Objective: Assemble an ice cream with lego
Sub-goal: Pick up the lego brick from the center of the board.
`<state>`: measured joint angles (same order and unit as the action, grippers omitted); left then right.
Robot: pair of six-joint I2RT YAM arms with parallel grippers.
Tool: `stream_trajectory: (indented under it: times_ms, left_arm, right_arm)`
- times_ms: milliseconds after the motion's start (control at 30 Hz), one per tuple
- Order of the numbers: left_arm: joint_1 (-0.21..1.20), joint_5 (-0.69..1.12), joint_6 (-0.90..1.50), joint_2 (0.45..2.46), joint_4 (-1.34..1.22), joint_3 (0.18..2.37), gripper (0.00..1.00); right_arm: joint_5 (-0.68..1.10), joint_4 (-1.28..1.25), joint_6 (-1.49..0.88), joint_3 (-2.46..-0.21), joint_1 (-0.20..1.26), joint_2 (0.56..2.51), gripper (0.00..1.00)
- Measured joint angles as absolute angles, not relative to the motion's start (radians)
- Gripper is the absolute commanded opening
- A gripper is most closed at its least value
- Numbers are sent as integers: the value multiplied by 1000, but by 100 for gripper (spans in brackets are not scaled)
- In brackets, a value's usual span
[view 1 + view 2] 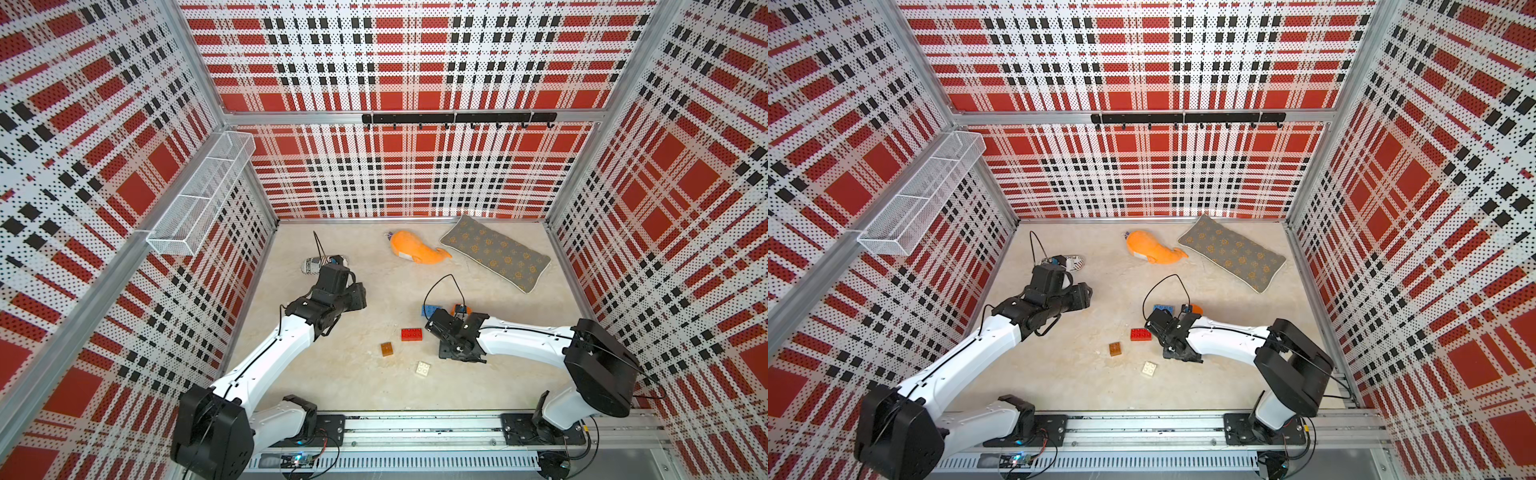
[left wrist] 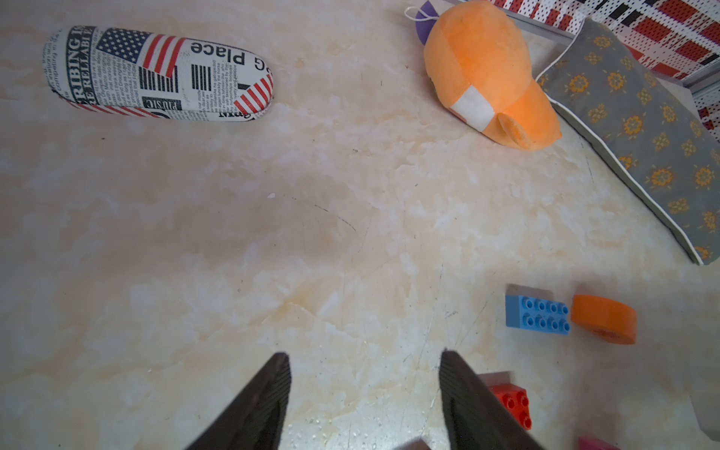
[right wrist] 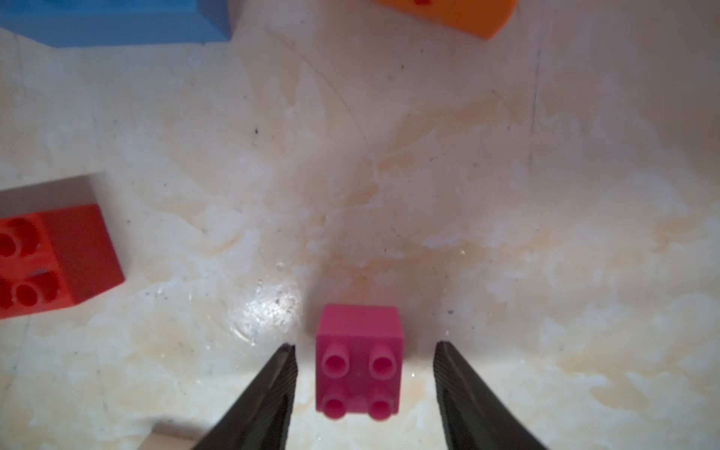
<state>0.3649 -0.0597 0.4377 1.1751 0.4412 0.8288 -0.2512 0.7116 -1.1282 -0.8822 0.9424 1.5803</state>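
Pink brick sits studs-up between the right tool's parted fingers.

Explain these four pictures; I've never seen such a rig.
Two white robot arms, each ending in a two-finger gripper, reach over a table. Two pictures look down from overhead, nearly identical; the other two come from cameras on the arms' wrists. On the table lie a blue brick, red brick, amber brick, cream brick and rounded orange piece. A plush whale, cushion and printed case lie farther back. The left gripper is open and empty. The right gripper is open around the pink brick, gaps either side, so nothing is held.
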Motion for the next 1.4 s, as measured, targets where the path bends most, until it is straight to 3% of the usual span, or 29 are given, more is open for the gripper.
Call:
stream_trajectory:
  times_ms: [767,1267,1300,1400]
  left_arm:
    - [360,-59,437,1175,438,825,65]
    - [358,-56,434,1165,436,825,64]
    - [357,-55,432,1164,436,825,64]
    - [347,-46,429,1157,435,825,64]
  right_arm:
    - [-250,710,-1129,-886,949,1590,28]
    - [-252,725,-1120,-1053,963,1583,27]
    - [-251,725,-1114,-1061,966,1577,20]
    - [-226,788,-774,-1082,972,1561,20]
